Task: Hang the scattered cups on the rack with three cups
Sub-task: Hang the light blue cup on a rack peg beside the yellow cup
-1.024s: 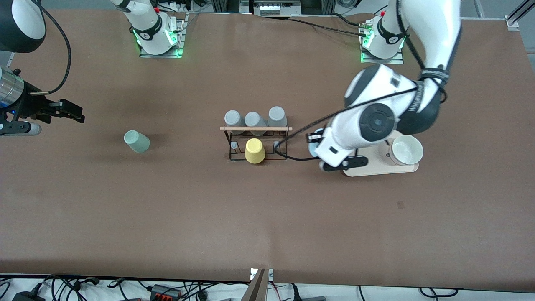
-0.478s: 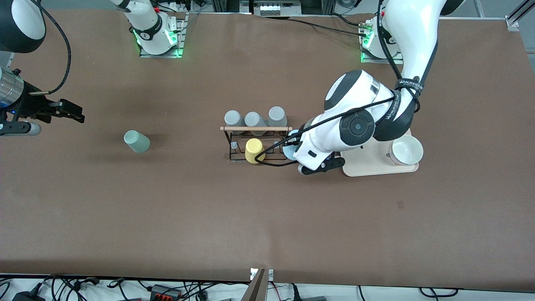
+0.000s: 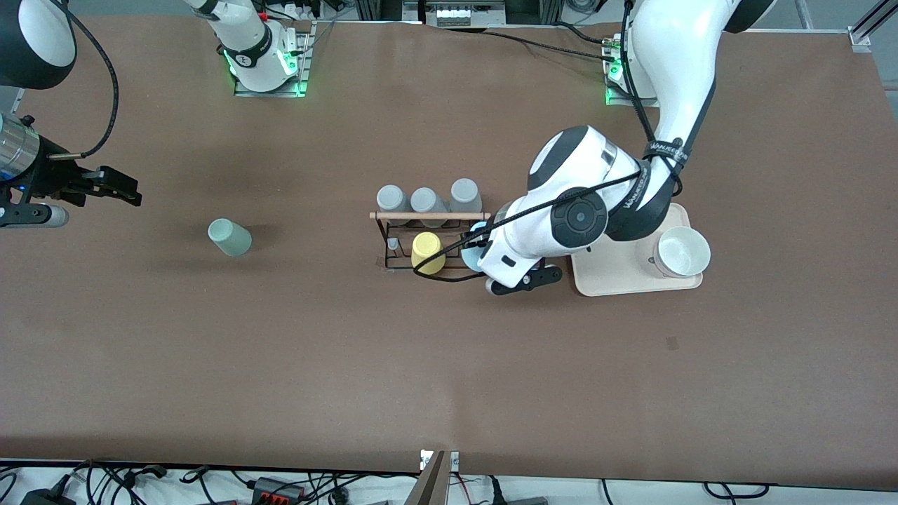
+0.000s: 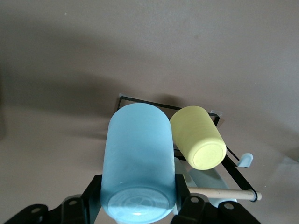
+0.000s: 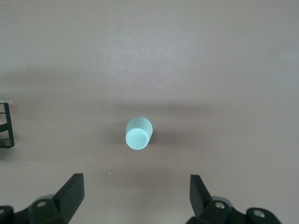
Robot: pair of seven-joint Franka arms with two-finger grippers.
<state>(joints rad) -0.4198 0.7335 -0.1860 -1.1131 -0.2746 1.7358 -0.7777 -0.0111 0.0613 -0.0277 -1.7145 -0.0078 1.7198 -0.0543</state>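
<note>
My left gripper (image 3: pixel 483 247) is shut on the light blue cup (image 3: pixel 470 257) and holds it in the air at the rack's end toward the left arm, beside the yellow cup (image 3: pixel 426 253). In the left wrist view the blue cup (image 4: pixel 138 158) sits between the fingers (image 4: pixel 95 189), over the rack's black wire frame (image 4: pixel 140 101), next to the yellow cup (image 4: pixel 198 135). The rack (image 3: pixel 429 216) carries three grey cups (image 3: pixel 424 200) by its wooden rod. The mint green cup (image 3: pixel 229 237) lies on the table toward the right arm's end. My right gripper (image 3: pixel 116 188) waits open above the mint cup (image 5: pixel 138 133).
A cream tray (image 3: pixel 617 275) with a white bowl (image 3: pixel 679 254) sits beside the rack toward the left arm's end. A corner of the rack (image 5: pixel 5 126) shows at the edge of the right wrist view.
My left arm has carried the blue cup from beside the tray to the rack's end, close to the yellow cup. The right arm has not moved.
</note>
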